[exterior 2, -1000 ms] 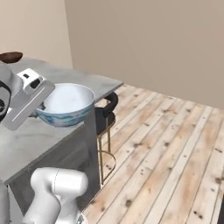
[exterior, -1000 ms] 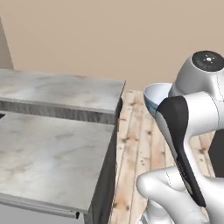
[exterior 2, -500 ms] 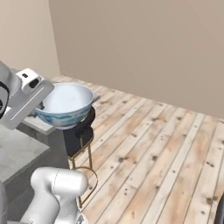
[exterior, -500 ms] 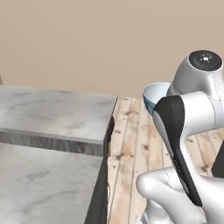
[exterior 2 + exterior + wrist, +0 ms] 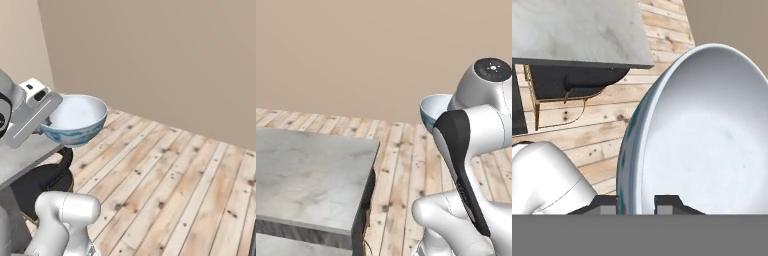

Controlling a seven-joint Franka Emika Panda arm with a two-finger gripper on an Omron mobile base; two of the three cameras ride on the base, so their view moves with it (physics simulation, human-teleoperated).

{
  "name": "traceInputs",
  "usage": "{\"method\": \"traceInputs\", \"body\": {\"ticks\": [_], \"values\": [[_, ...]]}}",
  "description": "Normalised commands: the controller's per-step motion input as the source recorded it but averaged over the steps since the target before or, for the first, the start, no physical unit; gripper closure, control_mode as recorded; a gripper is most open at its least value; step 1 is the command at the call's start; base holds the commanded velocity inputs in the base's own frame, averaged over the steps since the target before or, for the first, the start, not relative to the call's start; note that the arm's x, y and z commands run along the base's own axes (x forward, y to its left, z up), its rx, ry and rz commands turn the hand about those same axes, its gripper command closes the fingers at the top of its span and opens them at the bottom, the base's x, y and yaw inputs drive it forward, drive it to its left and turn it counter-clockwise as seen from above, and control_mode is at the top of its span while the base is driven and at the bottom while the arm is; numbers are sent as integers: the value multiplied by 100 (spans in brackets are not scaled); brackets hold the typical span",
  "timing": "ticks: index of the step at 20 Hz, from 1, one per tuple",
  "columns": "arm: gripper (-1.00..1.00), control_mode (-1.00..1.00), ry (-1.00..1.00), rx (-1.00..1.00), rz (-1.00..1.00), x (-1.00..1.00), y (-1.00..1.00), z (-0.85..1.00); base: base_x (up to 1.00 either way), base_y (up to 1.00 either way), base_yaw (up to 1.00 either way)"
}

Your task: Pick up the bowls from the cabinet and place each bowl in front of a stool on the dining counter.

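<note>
While the white bowl with blue-green pattern (image 5: 75, 120) is carried in the air, the task is judged to be partway through: one bowl has been taken up but not yet set down. Whether the other bowl has been dealt with cannot be told from these pictures. The wooden floor (image 5: 165, 185) is seen spreading wide to the robot's right, under a plain beige wall (image 5: 356, 50). The dining counter (image 5: 306, 180) is seen as a grey marble slab ahead and to the left, its end corner near the arm. A black stool (image 5: 577, 85) with a thin brass frame is seen tucked under the counter's edge, so a place in front of it is judged to be the likely target. What is left, then, is for the bowl to be brought over the marble and lowered in front of that stool.

The bowl is held upright beyond the counter's end, over the floor. Its rim is pinched by the gripper (image 5: 637, 202): one fingertip (image 5: 669, 202) is seen inside the white hollow, the other outside against the patterned wall, with the rim wedged between them.
</note>
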Motion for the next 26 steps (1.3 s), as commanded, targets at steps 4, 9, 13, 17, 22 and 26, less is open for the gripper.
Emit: {"method": "traceInputs", "body": {"ticks": [4,9,13,17,22,26], "values": [[100,100,0,0,0,0,0,0,100,-19,0],[100,100,0,0,0,0,0,0,100,-12,0],[100,100,0,0,0,0,0,0,100,0,0],[100,100,0,0,0,0,0,0,100,0,5],[100,100,0,0,0,0,0,0,100,-1,29],[100,100,0,0,0,0,0,0,100,0,50]]}}
